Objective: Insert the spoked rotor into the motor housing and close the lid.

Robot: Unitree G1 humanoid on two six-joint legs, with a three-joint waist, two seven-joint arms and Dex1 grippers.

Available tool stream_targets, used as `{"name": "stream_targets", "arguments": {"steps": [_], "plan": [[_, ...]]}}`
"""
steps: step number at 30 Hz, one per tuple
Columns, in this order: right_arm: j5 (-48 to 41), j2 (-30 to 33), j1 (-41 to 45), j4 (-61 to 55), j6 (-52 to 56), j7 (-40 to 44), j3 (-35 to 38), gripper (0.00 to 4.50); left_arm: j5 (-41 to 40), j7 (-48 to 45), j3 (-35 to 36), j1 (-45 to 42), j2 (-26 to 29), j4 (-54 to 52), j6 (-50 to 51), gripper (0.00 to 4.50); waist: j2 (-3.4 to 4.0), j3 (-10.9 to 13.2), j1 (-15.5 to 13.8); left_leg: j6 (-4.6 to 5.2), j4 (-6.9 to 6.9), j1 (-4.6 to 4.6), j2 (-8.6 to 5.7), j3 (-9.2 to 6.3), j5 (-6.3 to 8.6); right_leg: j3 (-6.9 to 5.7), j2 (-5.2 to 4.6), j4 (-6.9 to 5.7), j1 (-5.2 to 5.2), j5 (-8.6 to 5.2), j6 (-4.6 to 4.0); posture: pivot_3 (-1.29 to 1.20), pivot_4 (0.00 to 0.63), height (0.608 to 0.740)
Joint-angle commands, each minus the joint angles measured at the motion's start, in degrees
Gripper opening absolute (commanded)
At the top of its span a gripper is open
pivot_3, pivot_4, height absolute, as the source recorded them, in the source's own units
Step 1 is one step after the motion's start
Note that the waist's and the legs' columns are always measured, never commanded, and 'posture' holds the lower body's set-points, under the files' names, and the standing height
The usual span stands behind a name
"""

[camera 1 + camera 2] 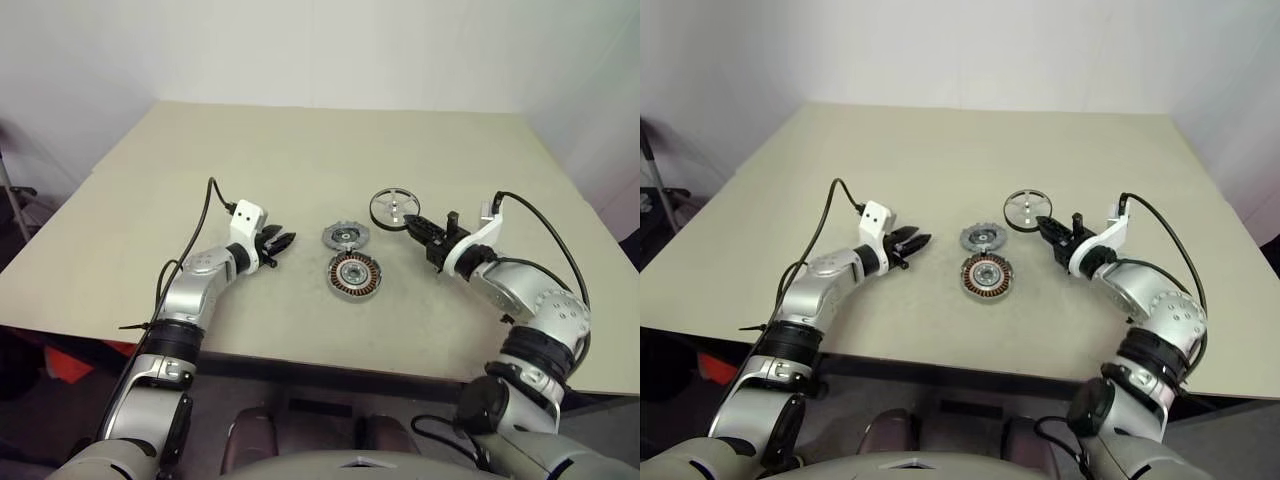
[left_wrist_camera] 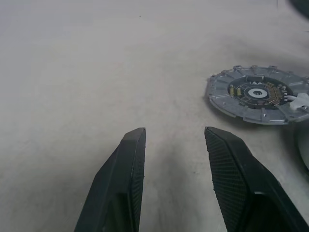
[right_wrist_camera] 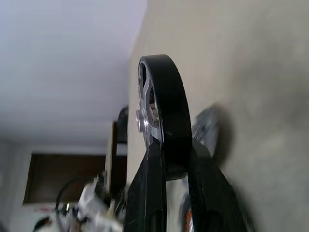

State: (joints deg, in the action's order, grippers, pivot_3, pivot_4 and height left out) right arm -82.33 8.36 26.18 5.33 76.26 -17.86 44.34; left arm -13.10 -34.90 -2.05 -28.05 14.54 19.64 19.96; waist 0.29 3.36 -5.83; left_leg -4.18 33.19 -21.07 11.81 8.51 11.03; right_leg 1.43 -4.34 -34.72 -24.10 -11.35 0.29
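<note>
The spoked rotor, a black-rimmed wheel with silver spokes, is held roughly flat above the table, right of the housing. My right gripper is shut on its rim; the right wrist view shows the rim pinched between both fingers. The motor housing, a grey cup with copper windings, lies flat at the table's middle. The toothed grey lid lies open just behind it, joined at the rim. My left gripper hovers open a little left of the lid, with nothing between its fingers.
The beige table stretches wide behind and to both sides of the parts. Its front edge runs close below both arms. Black cables loop from each wrist. A white wall rises behind the table.
</note>
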Motion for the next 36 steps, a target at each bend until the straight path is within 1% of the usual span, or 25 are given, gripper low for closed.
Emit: {"name": "stream_targets", "arguments": {"steps": [1, 3, 5, 6, 11, 18, 21, 36], "plan": [[-16.33, 0.57, -4.74, -7.48, -1.76, -7.88, -6.56, 0.29, 0.19, -0.53, -0.01, -0.44, 0.13, -1.38, -0.80, 2.07, 0.01, 0.00, -0.03, 0.00, 0.00, 0.01, 0.00, 0.00, 0.00, 0.00, -0.01, 0.00, 0.00, -0.02, 0.00, 0.00, 0.000, 0.740], [-24.27, 1.13, -9.56, -11.28, -5.26, -12.87, -12.71, 0.29, 0.43, -0.65, -0.29, -0.61, -0.12, -1.06, -0.86, 2.07, 0.01, 0.00, -0.01, 0.00, 0.00, 0.03, -0.01, 0.00, 0.00, 0.00, -0.04, 0.00, 0.00, -0.04, 0.02, 0.00, 0.000, 0.740], [-29.06, 1.50, -13.19, -14.02, -9.53, -16.64, -17.84, 0.29, 0.58, -0.77, -0.47, -0.73, -0.23, -0.92, -0.86, 2.07, 0.01, 0.00, 0.08, -0.01, 0.00, 0.03, -0.01, 0.00, 0.00, -0.01, -0.05, 0.00, 0.00, -0.15, 0.21, 0.00, 0.000, 0.740], [-30.11, 1.59, -14.43, -15.16, -11.36, -17.67, -19.75, 0.29, 0.64, -0.84, -0.53, -0.74, -0.22, -0.90, -0.85, 2.07, 0.00, 0.00, 0.19, -0.02, 0.00, 0.02, -0.01, 0.00, 0.00, -0.02, -0.05, 0.00, 0.00, -0.26, 0.40, 0.00, 0.000, 0.740], [-30.66, 2.01, -18.33, -19.52, -17.12, -18.34, -25.58, 0.29, 0.84, -1.23, -0.50, -0.55, 0.16, -1.10, -0.70, 2.07, -0.01, 0.00, 0.29, -0.06, 0.01, -0.06, -0.03, 0.00, -0.02, -0.02, -0.06, 0.00, -0.02, -0.29, 0.48, 0.00, 0.000, 0.740], [-30.66, 5.19, -20.80, -19.15, -20.44, -16.72, -29.10, 0.29, 1.07, -1.24, -0.37, -0.48, 0.49, -1.26, -0.71, 2.07, -0.03, -0.01, 0.22, -0.05, 0.01, -0.23, -0.04, -0.03, -0.02, -0.06, -0.06, 0.04, -0.07, -0.33, 0.54, 0.00, 0.000, 0.740], [-30.66, 6.37, -22.11, -18.82, -21.21, -16.24, -30.12, 0.29, 1.17, -1.21, -0.39, -0.44, 0.63, -1.30, -0.74, 2.07, -0.04, -0.01, 0.18, -0.05, 0.01, -0.44, -0.04, -0.04, -0.02, -0.07, -0.06, 0.04, -0.10, -0.31, 0.57, 0.00, 0.000, 0.740], [-30.66, 8.26, -22.36, -17.35, -23.85, -14.22, -33.06, 0.29, 1.87, -1.29, -0.41, -0.67, 0.91, -1.16, -0.85, 2.07, -0.05, -0.02, 0.20, -0.04, 0.08, -0.51, -0.04, -0.06, -0.02, -0.08, -0.06, 0.02, -0.10, -0.32, 0.56, 0.00, 0.000, 0.740]]}}
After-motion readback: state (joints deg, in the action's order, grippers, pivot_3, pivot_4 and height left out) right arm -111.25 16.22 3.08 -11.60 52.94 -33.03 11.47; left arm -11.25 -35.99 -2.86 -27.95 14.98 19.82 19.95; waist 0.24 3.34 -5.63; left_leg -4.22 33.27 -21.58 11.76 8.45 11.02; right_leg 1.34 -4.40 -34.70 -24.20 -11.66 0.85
